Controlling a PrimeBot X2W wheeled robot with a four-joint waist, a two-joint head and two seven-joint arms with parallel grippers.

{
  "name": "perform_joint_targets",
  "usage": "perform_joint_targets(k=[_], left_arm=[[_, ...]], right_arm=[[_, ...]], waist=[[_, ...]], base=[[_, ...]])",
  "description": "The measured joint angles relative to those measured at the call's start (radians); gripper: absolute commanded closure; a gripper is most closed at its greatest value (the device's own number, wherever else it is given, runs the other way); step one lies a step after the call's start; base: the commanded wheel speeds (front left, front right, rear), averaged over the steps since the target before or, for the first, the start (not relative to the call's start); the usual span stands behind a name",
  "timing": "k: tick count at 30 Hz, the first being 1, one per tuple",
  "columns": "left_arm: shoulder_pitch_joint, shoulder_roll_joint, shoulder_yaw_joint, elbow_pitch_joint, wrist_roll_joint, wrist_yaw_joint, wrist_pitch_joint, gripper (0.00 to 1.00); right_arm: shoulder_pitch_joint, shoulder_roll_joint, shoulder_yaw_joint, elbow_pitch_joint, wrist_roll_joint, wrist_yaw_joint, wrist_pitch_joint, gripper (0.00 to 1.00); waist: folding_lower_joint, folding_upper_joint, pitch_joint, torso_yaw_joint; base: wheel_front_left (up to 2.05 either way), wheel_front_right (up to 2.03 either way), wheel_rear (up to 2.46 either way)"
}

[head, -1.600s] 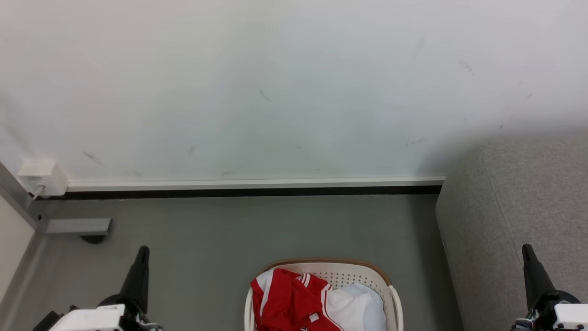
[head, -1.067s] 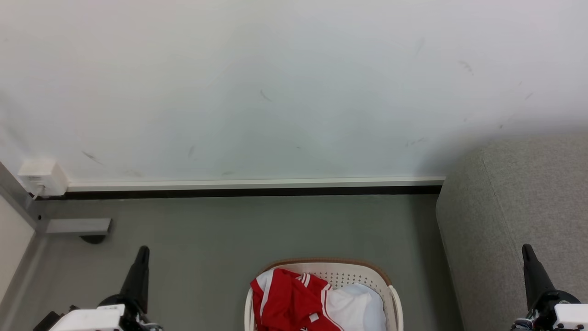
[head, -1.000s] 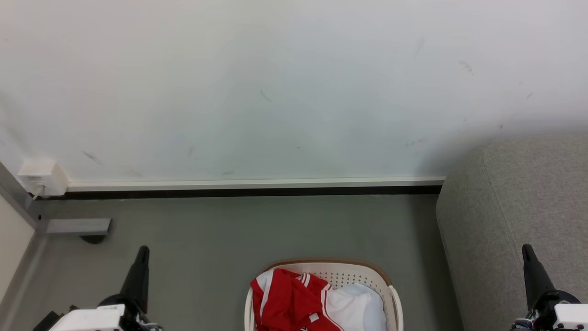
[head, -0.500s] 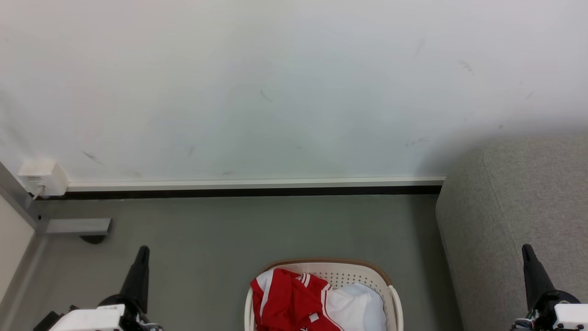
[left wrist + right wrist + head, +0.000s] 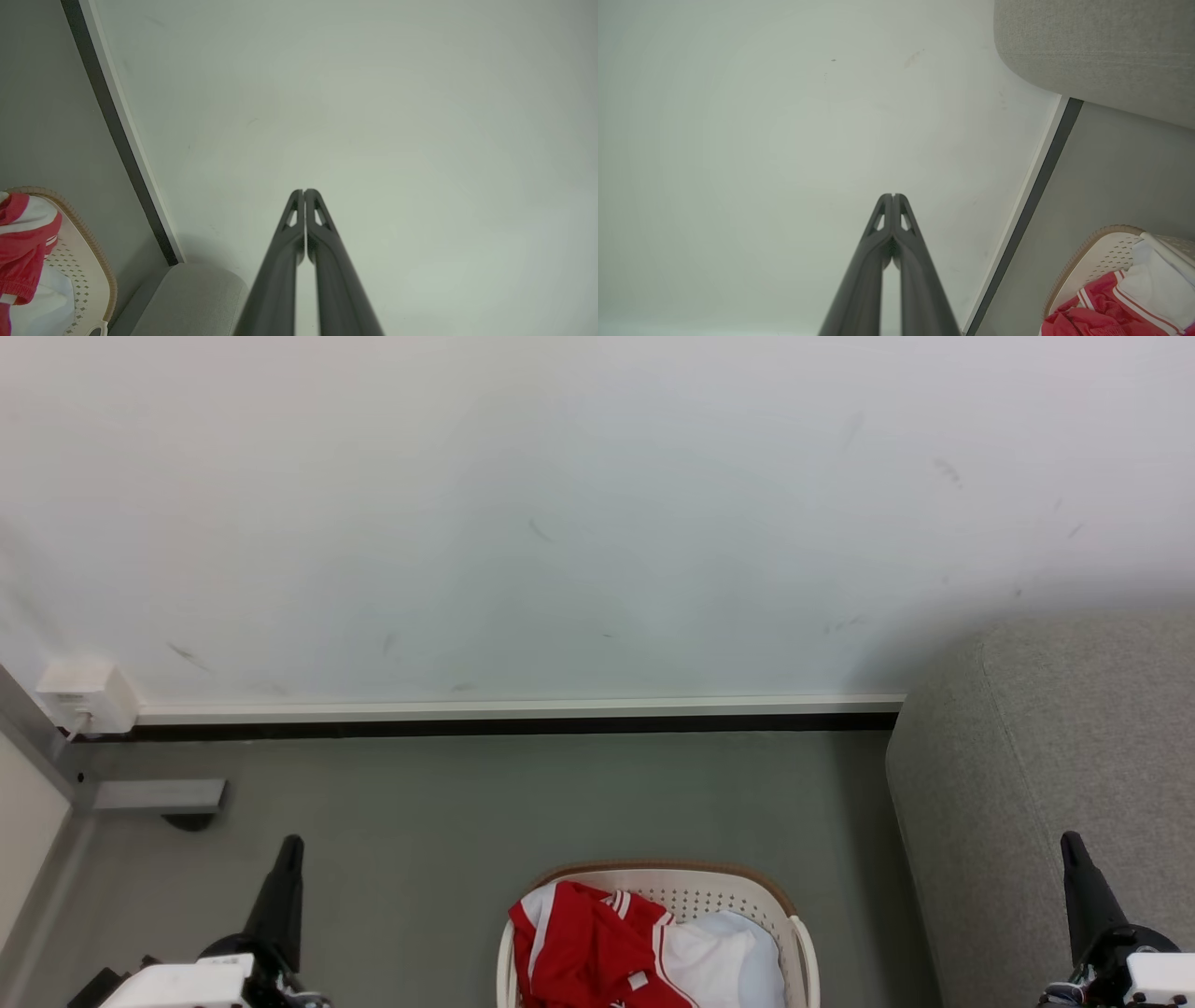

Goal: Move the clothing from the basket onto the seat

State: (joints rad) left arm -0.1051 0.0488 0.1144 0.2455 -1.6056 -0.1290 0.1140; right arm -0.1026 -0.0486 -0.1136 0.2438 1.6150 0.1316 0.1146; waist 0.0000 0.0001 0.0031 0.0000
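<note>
Right now the clothing (image 5: 583,947), red with white stripes, lies bunched in the basket (image 5: 738,882) at the bottom centre of the head view. It takes up the basket's left half, with a plain white fabric (image 5: 724,952) beside it on the right. The basket stands on the grey floor (image 5: 523,793). The seat (image 5: 1055,756) occupies the right side of the frame, near the basket but apart from it.

The left end effector (image 5: 291,847) rises at the lower left, well apart from the basket, its two dark fingers pressed together and holding nothing. Its wrist view shows the tips meeting against the pale wall (image 5: 420,116). The right end effector (image 5: 1070,842) rises at the lower right, overlapping the seat in the picture, its fingers likewise together and empty. A white baseboard (image 5: 513,707) runs along the foot of the wall.
</note>
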Motion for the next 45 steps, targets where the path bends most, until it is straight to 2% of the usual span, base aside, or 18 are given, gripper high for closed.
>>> perform_joint_targets(k=[16,17,22,31,37,45], left_arm=[[0.0,0.0,0.0,0.0,0.0,0.0,0.0,1.0],[0.0,0.0,0.0,0.0,0.0,0.0,0.0,0.0],[0.032,-0.009,-0.003,0.034,0.001,0.004,-0.007,0.0],[0.032,-0.009,-0.005,0.004,0.054,0.004,-0.05,0.0],[0.032,-0.009,-0.005,-0.037,0.172,0.004,-0.079,0.0],[0.032,-0.009,-0.017,-0.073,0.36,0.003,-0.111,0.0]], right_arm=[[0.0,0.0,0.0,0.0,0.0,0.0,0.0,1.0],[0.0,0.0,0.0,0.0,0.0,0.0,0.0,0.0],[0.031,0.012,0.009,0.028,0.001,0.0,-0.005,0.0],[0.032,0.012,0.043,-0.014,-0.011,0.0,-0.05,0.0],[0.032,0.012,0.061,-0.039,-0.086,0.0,-0.078,0.0],[0.032,0.012,0.081,-0.064,-0.246,0.0,-0.11,0.0]], waist=[[0.0,0.0,0.0,0.0],[0.0,0.0,0.0,0.0],[0.0,0.0,0.0,0.0],[0.0,0.0,0.001,-0.001],[0.0,0.0,0.002,-0.003],[0.0,0.0,0.002,-0.007]], base=[[0.0,0.0,0.0],[0.0,0.0,0.0],[0.0,0.0,0.0],[0.0,0.0,0.0],[0.0,0.0,0.0],[0.0,0.0,0.0]])
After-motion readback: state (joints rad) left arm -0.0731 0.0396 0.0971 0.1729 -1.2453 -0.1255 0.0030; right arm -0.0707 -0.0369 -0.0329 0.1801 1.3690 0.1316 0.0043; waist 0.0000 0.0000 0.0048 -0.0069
